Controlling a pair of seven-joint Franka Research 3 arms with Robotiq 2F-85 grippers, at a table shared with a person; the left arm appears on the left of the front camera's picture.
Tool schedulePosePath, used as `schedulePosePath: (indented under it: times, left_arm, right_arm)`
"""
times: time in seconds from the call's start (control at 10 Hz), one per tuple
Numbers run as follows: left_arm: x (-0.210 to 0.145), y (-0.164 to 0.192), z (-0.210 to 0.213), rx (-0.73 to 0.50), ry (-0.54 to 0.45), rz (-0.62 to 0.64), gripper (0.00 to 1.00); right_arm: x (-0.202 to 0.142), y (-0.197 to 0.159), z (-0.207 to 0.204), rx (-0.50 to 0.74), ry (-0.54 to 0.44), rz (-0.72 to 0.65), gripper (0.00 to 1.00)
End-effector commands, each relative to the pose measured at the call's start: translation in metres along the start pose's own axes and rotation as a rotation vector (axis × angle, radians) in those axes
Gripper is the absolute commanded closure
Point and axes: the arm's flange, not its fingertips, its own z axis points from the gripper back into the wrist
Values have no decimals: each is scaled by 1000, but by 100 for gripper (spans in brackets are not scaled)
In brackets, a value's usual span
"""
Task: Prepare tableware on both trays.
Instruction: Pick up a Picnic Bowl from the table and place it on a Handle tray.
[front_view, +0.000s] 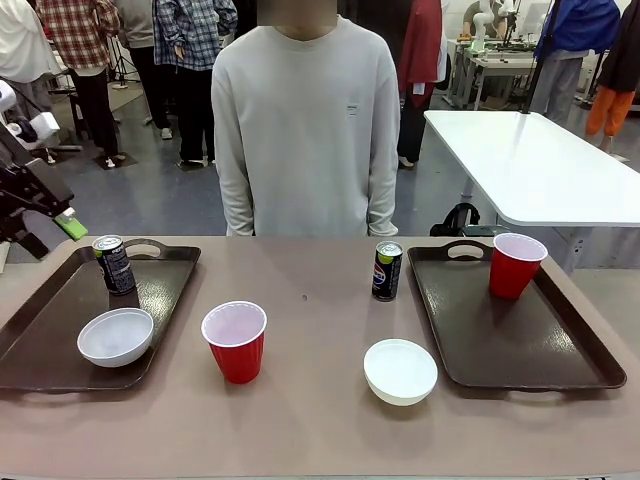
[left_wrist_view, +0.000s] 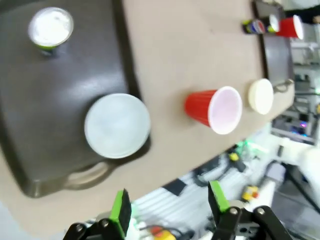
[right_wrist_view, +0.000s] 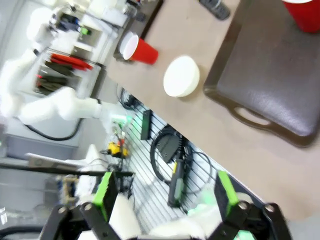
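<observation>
Brown surface (front_view: 320, 440) is carrying, near its front edge, a likely light, crushable red plastic cup (front_view: 236, 345) wanting a soft mid-wall pinch, both arms' jaws gaping empty.

We're watching the left wrist view and it's all smearing. The can (left_wrist_view: 50, 27) on the left tray (left_wrist_view: 30, 125) is giving us only a pale blurred top, so we're reading no print. That tray is being cut by the top and left edges. Far off, the second can (left_wrist_view: 257, 25) is showing too small for us to make out its label. In the right wrist view the top edge is slicing the red cup (right_wrist_view: 305, 12) and that second can. The right tray (right_wrist_view: 270, 75) is being cropped at the right. In the front view the left edge is cutting the left arm (front_view: 25, 190).
</observation>
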Motion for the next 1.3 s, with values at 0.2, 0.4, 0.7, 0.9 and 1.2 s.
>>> schedulePosePath:
  times: [0.2,0.4,0.7,0.9,1.2]
  left_arm:
    - [-10,48,-13,-253,48,25,18]
    - [-40,89,3,-389,-56,37,18]
    - [-79,137,25,-610,-194,39,18]
    - [-88,139,25,-671,-237,-7,18]
    - [-91,146,32,-638,-217,45,18]
  right_arm:
    - [44,135,-53,-309,328,6,0]
    - [63,189,-109,-438,462,-13,0]
    - [99,212,-177,-528,469,-52,0]
    - [126,212,-200,-550,322,-78,0]
    - [106,211,-195,-559,417,-43,0]
